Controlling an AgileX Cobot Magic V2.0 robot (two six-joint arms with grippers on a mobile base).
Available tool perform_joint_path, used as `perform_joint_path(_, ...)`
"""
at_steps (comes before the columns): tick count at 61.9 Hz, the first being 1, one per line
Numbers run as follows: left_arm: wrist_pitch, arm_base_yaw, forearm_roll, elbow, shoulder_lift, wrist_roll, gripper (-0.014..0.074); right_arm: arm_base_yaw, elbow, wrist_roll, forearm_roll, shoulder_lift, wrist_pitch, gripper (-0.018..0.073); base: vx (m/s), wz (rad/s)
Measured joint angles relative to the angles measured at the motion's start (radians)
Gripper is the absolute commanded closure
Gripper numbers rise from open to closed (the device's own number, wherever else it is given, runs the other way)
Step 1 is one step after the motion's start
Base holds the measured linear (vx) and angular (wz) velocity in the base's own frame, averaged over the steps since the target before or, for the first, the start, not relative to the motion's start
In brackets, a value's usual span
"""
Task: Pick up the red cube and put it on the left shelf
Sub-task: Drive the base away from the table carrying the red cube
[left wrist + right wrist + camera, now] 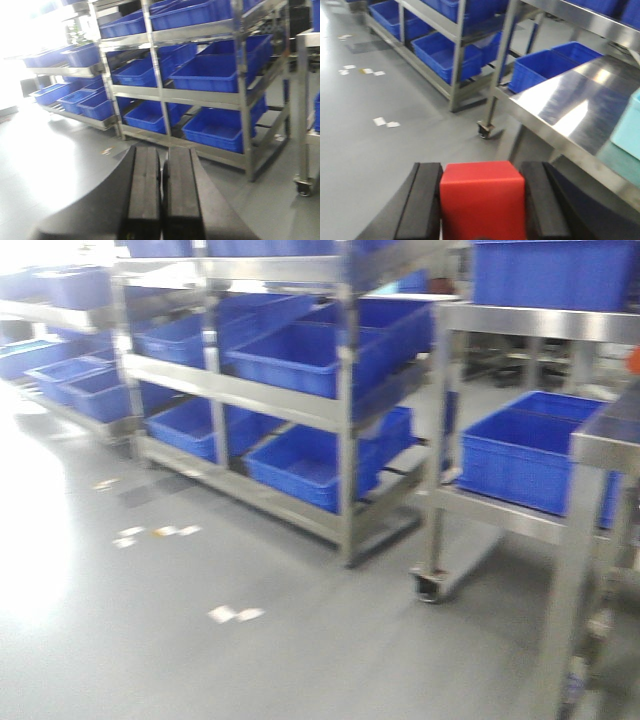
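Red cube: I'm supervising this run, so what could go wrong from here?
1. The red cube is held only by its sides in the right pincer; a jolt might drop it to the floor.
2. The steel table edge sits close beside that arm; a swing could clip it.
3. Blue crates fill the left shelf, so the cube may land in one.

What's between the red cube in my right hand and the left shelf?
Right wrist view: only grey floor and pale scraps separate the red cube from the left shelf.

Steel-framed left shelf [346, 470] with blue crates [290, 355]; steel table [560, 100] under pale cyan tub [630, 125].
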Motion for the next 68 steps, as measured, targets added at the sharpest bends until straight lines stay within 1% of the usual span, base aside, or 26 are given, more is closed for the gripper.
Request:
perform_joint_path(23, 0.000, 0.000, 0.000, 0.000, 0.000, 0.000, 0.0491, 0.000, 0.000, 0.000, 0.000, 0.000, 0.000, 0.0494, -0.17, 0.51)
perform_joint_path(48, 0.000, 0.000, 0.000, 0.000, 0.000, 0.000, 0.0491, 0.000, 0.000, 0.000, 0.000, 0.000, 0.000, 0.0494, -0.12, 0.38)
perform_joint_path(68, 0.000, 0.000, 0.000, 0.000, 0.000, 0.000, 0.0491, 0.000, 0.000, 0.000, 0.000, -0.002, 0.000, 0.0494, -0.03, 0.28)
